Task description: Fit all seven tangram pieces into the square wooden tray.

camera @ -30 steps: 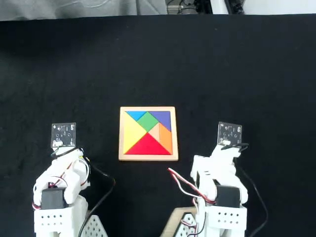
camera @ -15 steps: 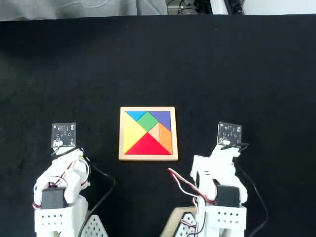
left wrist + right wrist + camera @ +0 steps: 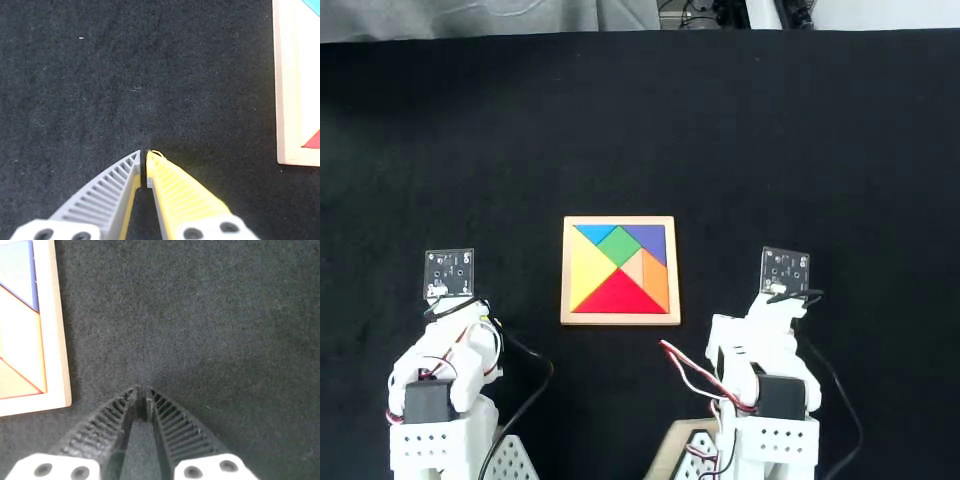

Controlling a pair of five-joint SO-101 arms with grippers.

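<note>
wooden tray [image 3: 567, 270] full, seven pieces [image 3: 618, 292] unchanged; likely done | left gripper [image 3: 146, 167] 8 o'clock, right gripper [image 3: 141, 401] 4 o'clock: closed, empty, unmoved

Black cloth covers the surface [image 3: 820, 150]: matt, fuzzy, flecked with pale lint. The tray [image 3: 620, 320] is light bare wood with a smooth rim. The pieces [image 3: 618, 290] inside look painted, smooth and even. The left end effector [image 3: 147, 156] is ribbed matt plastic, grey and yellow. The right end effector [image 3: 141, 390] is ribbed matt black plastic. The arms [image 3: 450, 360] have white plastic shells.
</note>
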